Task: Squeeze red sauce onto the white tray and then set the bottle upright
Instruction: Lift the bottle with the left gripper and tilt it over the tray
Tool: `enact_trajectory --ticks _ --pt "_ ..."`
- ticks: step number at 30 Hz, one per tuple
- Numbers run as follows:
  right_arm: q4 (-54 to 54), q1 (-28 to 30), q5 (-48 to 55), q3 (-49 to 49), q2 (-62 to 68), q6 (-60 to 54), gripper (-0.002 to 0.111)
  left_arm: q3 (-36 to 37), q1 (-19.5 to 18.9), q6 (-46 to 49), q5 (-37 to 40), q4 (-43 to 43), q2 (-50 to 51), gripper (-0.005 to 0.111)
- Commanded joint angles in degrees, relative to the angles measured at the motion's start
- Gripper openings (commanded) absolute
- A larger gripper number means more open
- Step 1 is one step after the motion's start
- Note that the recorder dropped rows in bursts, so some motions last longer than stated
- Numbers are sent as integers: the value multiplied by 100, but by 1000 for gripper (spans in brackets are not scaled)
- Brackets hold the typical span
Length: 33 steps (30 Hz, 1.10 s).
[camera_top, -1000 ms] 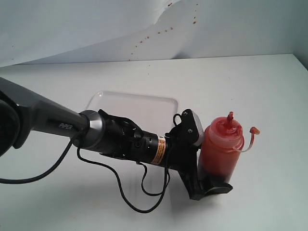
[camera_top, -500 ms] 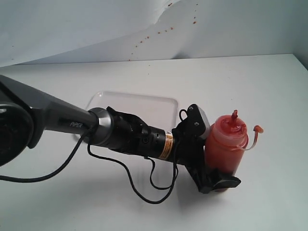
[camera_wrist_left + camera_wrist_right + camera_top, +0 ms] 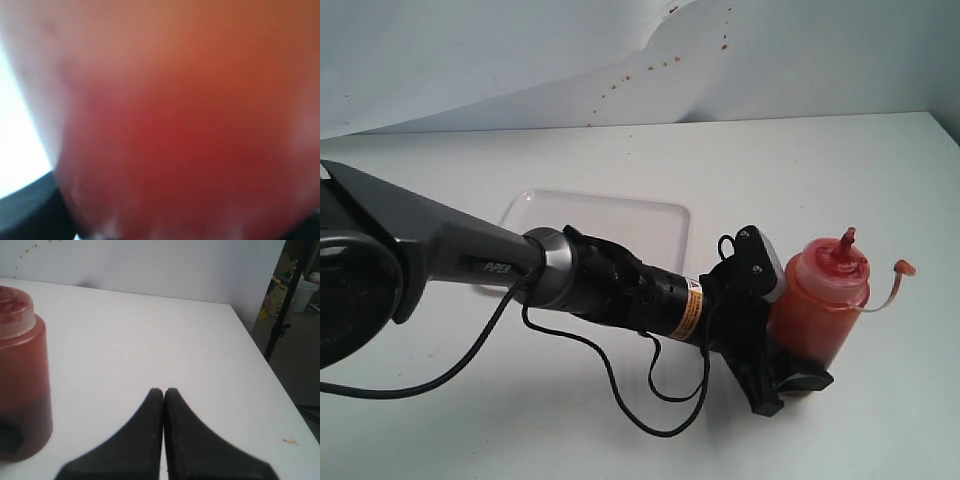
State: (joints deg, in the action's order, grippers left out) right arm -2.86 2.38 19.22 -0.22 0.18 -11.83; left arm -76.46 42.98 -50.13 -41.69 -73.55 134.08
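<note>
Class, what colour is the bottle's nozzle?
The bottle has a red nozzle; the exterior view shows it best.

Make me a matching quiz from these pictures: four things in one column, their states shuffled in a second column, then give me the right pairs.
Things:
1. bottle
2. tray
3. left gripper
4. right gripper

States:
A. shut, holding nothing
B. nozzle pointing up
C. clamped low on the bottle
D. white, lying flat

Pairs: 1-B, 2-D, 3-C, 4-A
</note>
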Motion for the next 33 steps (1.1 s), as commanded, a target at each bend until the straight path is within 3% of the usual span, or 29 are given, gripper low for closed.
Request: enact_trajectory --ticks 1,5,11,16,21,25,28,31,33 --pt "-9 44 -6 22 -18 5 0 -48 30 -21 123 12 5 26" --pt "-9 44 -6 22 -18 5 0 -48 30 -21 154 12 5 0" --pt "-9 44 -6 22 -18 5 0 -48 30 -21 433 -248 -235 0" --pt "-9 44 -6 22 -18 5 0 -48 30 -436 1208 -714 -842 0" --pt "-9 44 -6 22 -18 5 0 15 30 -1213 1979 -1809 -1539 0" --pt "-9 44 -6 22 -18 5 0 422 30 -1875 2801 -2629 -2281 0" --pt "83 44 -273 22 -18 19 0 967 30 -1841 3531 -2640 -2820 0" --pt "-2329 33 -1761 22 -18 511 0 1576 30 -1327 4838 -2640 -3277 0" --pt "-3352 33 -2321 22 -18 481 0 1855 30 -768 5787 -2640 -3381 0"
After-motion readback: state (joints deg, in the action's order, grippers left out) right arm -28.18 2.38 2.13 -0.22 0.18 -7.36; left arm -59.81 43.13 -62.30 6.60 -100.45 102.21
